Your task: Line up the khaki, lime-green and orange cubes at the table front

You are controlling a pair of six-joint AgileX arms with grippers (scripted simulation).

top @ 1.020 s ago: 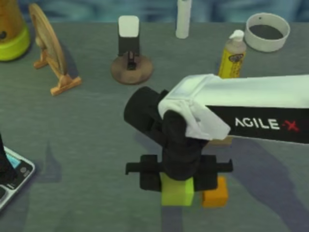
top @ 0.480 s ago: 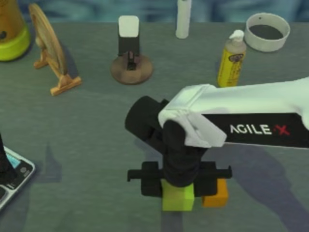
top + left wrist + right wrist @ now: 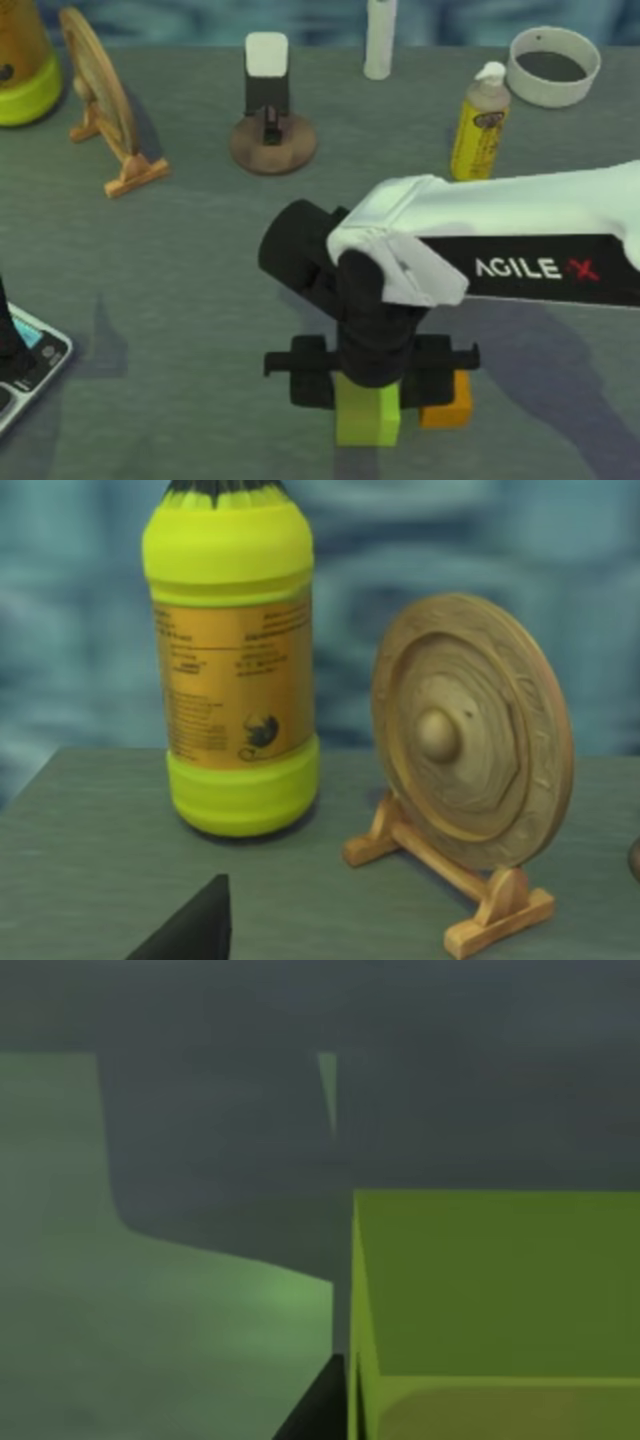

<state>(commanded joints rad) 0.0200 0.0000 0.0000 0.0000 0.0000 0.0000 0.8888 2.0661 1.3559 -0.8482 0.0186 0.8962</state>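
Grey-green and faintly streaked, the table [image 3: 180, 300] fills the top view, with a blurred blue backdrop along its far edge. Across the back stand a yellow jar [image 3: 22, 70] at the left corner, a round wooden disc on a stand [image 3: 100, 100], a phone holder on a round wooden base [image 3: 270, 110], a white cylinder [image 3: 380, 38], a yellow pump bottle [image 3: 478, 122] and a white ring-shaped bowl [image 3: 554, 65]. A scale-like device [image 3: 28, 365] pokes in at the left edge. The right arm [image 3: 500, 240] reaches in from the right, and its right gripper [image 3: 368, 385] hangs straight down over the lime-green cube [image 3: 367, 415] near the table front. I cannot tell from above whether the fingers are clamped on it. The orange cube [image 3: 447, 404] sits just beside the lime-green one, on its right, partly under the gripper's black body. The khaki cube does not show, hidden or out of view.

From the left wrist view, the left arm looks parked at the table's left: the yellow jar [image 3: 232, 670] and the wooden disc [image 3: 470, 740] stand near each other on the table [image 3: 80, 860], and a dark finger tip [image 3: 195, 930] juts in at the lower edge.

Right wrist view is dim: the lime-green cube [image 3: 500, 1300] looms very close above the shadowed table [image 3: 150, 1340], with a dark finger edge [image 3: 320, 1405] touching its side.
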